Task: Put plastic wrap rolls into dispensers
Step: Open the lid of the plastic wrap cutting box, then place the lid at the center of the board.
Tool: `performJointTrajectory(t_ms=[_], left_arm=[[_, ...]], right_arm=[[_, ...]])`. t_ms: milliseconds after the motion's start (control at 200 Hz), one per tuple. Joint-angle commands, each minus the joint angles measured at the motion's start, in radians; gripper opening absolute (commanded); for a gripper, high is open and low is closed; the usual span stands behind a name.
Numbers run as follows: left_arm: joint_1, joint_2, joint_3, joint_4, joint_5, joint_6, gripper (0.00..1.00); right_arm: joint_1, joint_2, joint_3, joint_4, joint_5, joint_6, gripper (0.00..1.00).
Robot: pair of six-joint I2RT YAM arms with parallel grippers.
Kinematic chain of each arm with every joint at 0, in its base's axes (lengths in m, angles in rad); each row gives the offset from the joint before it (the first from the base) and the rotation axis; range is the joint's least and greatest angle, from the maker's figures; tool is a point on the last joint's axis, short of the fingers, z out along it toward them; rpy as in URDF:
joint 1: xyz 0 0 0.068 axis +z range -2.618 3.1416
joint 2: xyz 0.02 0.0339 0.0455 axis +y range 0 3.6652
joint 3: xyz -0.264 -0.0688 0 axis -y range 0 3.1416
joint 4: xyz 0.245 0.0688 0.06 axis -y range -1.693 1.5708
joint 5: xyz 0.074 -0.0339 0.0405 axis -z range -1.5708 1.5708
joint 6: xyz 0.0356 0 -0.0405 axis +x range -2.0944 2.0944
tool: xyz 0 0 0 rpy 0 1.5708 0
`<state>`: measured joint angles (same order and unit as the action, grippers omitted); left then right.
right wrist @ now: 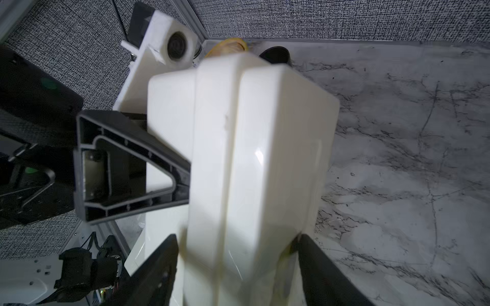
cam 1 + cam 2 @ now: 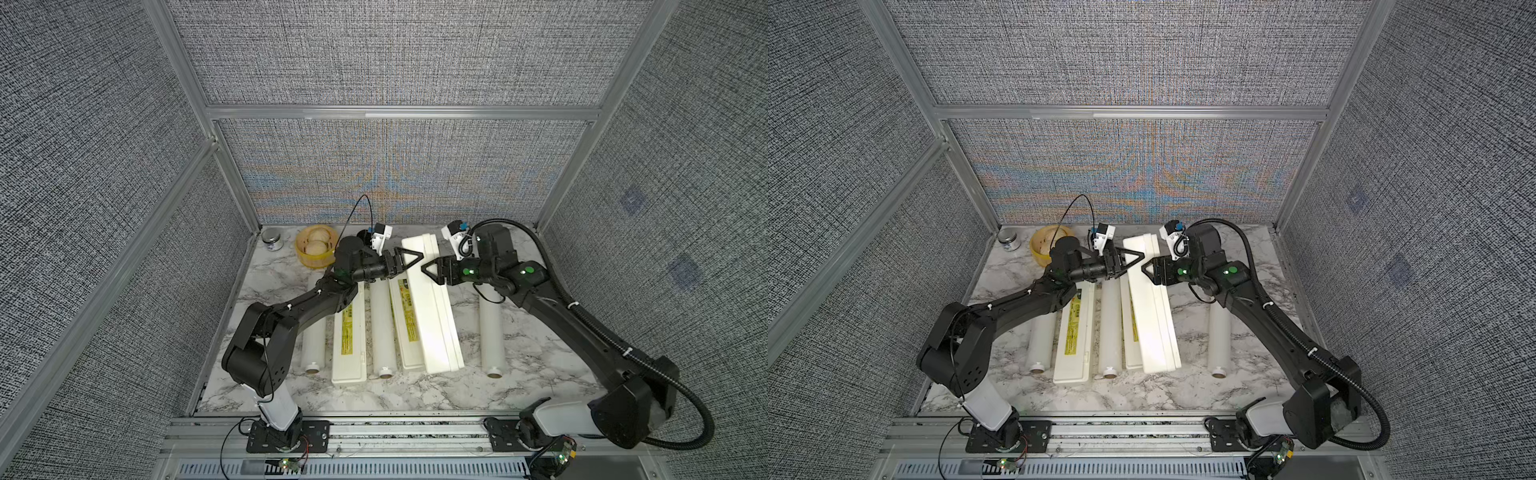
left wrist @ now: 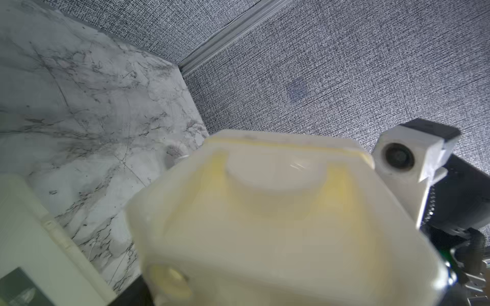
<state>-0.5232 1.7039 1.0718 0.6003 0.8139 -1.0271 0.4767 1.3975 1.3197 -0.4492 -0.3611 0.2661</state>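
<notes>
Raised dispenser sits tilted, near end on the bench, partly over a second dispenser. Three plastic wrap rolls lie flat on the bench, outside the boxes. Left tool grips its far end. Right tool straddles it; whether it clamps cannot be told.

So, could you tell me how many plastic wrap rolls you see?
3. The left roll lies beside the left arm; the middle roll right of the leftmost dispenser; the right roll alone, farther right. Closed dispensers might hide more.
</notes>
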Motion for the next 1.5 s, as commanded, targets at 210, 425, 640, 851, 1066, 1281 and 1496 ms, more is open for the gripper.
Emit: performJointTrajectory(t_ms=[210,425,640,851,1066,1281,1496], left_arm=[[-0.012,-0.019,0.007,0.063,0.037,0.005,0.61],[0.0,-0.016,0.001,0.075,0.035,-0.001,0.61],[0.013,-0.003,0.002,0.1,0.042,-0.019,0.61],[0.02,0.0,0.004,0.096,0.052,-0.019,0.61],[0.029,-0.003,-0.001,0.069,0.05,-0.008,0.61],[0.041,0.001,0.001,0.06,0.053,-0.003,0.6],[0.041,0.0,-0.005,0.011,0.047,0.027,0.6]], right_arm=[[0.008,0.066,0.035,-0.043,-0.019,-0.028,0.52],[-0.012,0.033,0.016,-0.053,0.008,-0.018,0.4],[-0.036,-0.01,-0.013,-0.075,0.09,0.01,0.35],[-0.035,-0.017,-0.002,-0.138,0.254,0.018,0.32],[-0.036,-0.008,0.028,-0.223,0.48,0.016,0.27],[-0.039,0.0,0.035,-0.251,0.54,0.005,0.27],[-0.107,0.02,0.101,-0.411,0.721,-0.082,0.27]])
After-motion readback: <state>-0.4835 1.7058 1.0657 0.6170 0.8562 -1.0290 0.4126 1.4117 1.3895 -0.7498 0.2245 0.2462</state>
